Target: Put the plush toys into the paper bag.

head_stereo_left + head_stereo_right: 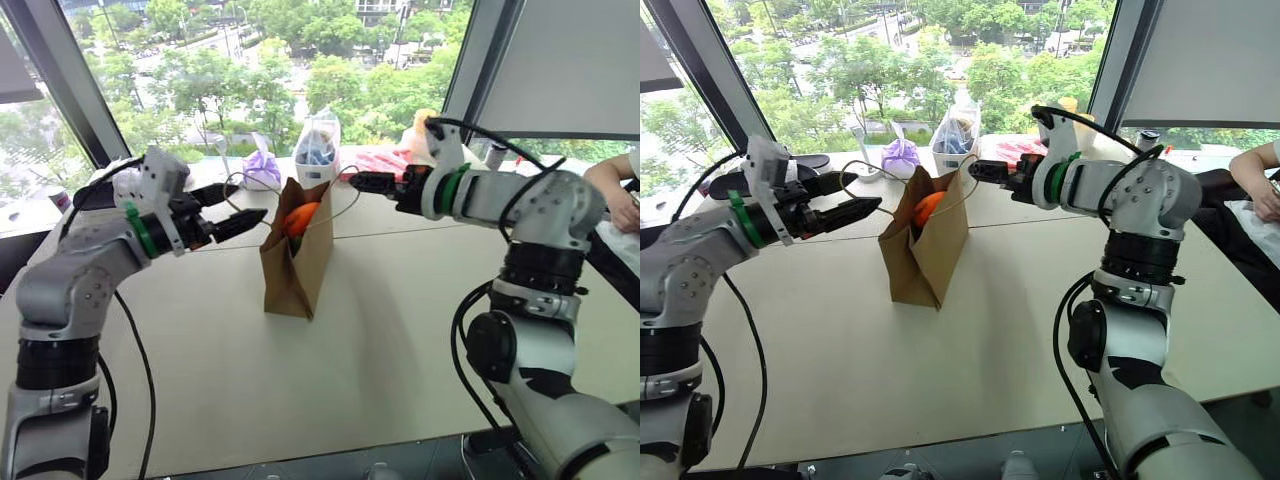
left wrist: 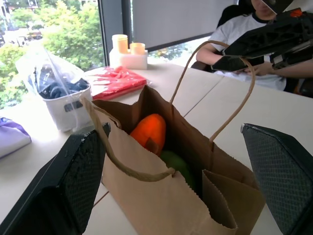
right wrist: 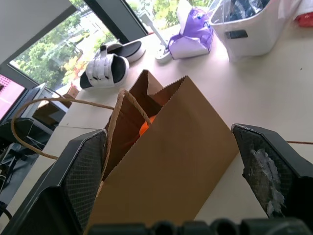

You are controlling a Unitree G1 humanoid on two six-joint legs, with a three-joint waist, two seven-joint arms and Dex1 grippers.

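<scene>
Left gripper (image 1: 243, 205) and right gripper (image 1: 357, 181) both spread wide, flanking the upright creased kraft paper bag (image 1: 296, 265) on the table (image 1: 350, 350), round orange plush (image 2: 149, 133) and green plush (image 2: 177, 164) inside.

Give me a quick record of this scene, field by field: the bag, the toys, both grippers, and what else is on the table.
paper bag: upright on the table, mouth open, cord handles loose
orange plush toy: inside the bag, near the top
green plush toy: inside the bag, lower, beside the orange one
left gripper: open, empty, to the bag's left
right gripper: open, empty, to the bag's right
task state: both toys look bagged
behind the bag: purple pouch, clear plastic bag in a white tub
</scene>
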